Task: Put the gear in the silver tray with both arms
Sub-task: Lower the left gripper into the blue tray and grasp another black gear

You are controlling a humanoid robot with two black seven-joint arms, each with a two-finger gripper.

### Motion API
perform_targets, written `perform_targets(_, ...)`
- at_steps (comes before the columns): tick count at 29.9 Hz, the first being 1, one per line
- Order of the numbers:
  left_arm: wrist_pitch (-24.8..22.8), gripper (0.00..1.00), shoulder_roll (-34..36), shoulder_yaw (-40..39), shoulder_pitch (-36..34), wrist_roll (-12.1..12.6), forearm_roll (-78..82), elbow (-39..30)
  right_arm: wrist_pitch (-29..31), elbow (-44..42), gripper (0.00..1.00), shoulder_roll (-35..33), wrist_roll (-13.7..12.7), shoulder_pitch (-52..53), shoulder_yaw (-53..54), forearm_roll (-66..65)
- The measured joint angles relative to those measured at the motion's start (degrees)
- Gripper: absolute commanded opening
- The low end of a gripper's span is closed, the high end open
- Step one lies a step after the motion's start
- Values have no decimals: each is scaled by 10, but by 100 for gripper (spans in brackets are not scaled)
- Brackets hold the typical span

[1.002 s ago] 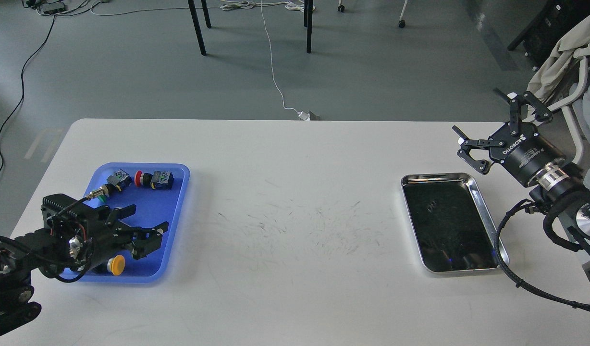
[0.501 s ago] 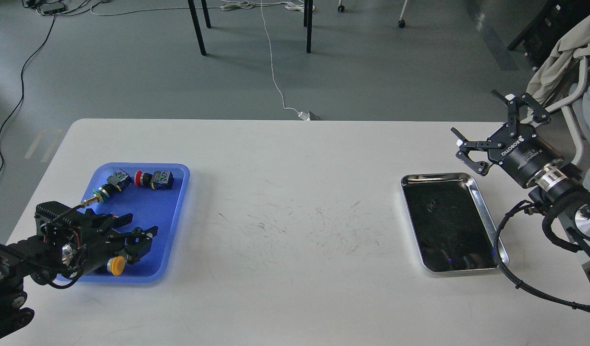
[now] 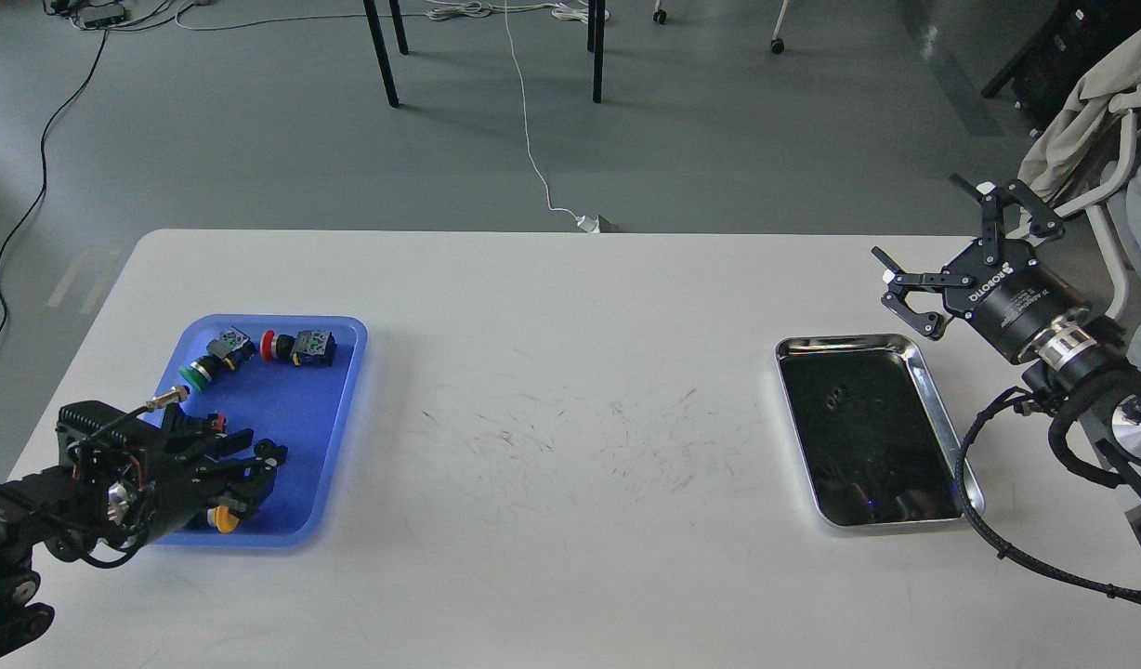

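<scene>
The silver tray [image 3: 845,345] lies on the right of the white table, its dark bottom bare. The gear, several push-button switches, lies in a blue tray [image 3: 301,418] on the left: a green one [image 3: 199,374], a red one [image 3: 269,345] and a yellow one [image 3: 223,518]. My left gripper [image 3: 259,460] hangs low over the blue tray's near part, just above the yellow button and partly hiding it, with a narrow gap between its fingers. My right gripper [image 3: 933,240] is wide open and empty, in the air beyond the silver tray's far right corner.
A small metal threaded connector on my left gripper's cable sticks up over the blue tray's left part. My right arm's black cable [image 3: 975,520] loops beside the silver tray's near right corner. Chair and table legs stand on the floor beyond the table.
My left gripper has drawn back toward me and down over the yellow button, and its fingers stand closer together. My right gripper has barely shifted.
</scene>
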Motion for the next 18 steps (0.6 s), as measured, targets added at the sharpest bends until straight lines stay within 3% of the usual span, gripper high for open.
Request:
perform_targets(7, -2, 10, -2, -1, 0, -7, -3, 6, 0, -2, 97, 0, 0, 2, 4, 0)
perform_targets(14, -2, 9, 3, -9, -10, -8, -13, 0, 0, -2, 97, -3, 0, 4, 5, 0)
perform_targets(18, -4, 9, 32, -16, -63, -8, -25, -49, 0, -3, 97, -8, 0, 11, 6, 0)
